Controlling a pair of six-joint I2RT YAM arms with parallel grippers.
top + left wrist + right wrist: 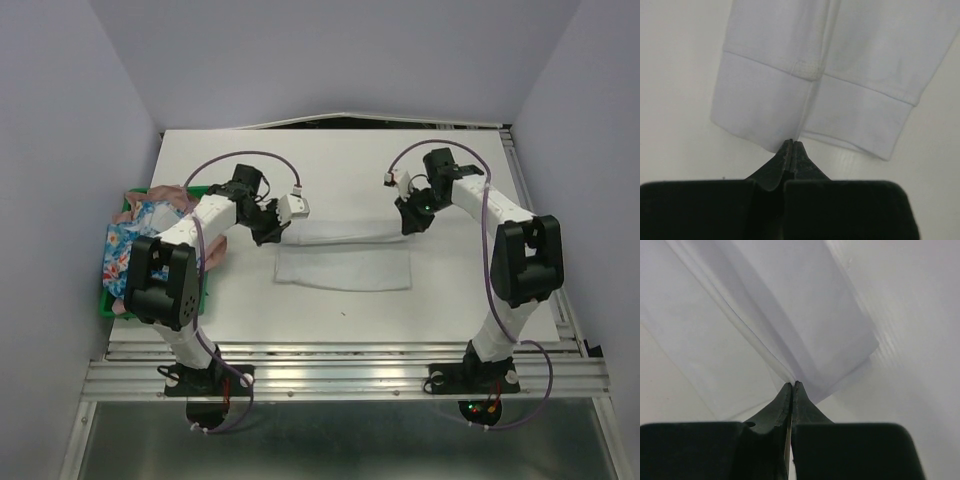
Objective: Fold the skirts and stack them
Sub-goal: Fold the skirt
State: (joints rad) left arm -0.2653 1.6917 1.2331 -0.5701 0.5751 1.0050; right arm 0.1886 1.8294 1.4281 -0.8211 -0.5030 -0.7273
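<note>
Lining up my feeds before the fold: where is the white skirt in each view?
Top external: white skirt at centre of frame.
Left wrist: white skirt upper middle, reaching the left gripper.
Right wrist: white skirt upper left to centre, reaching the right gripper.
Shared landmark: the bare table around it.

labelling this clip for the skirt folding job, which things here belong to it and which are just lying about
Part of the job:
white skirt, pinched by left gripper and right gripper
blue floral skirt
pink skirt

Just lying about:
green tray holding those two skirts
table
</note>
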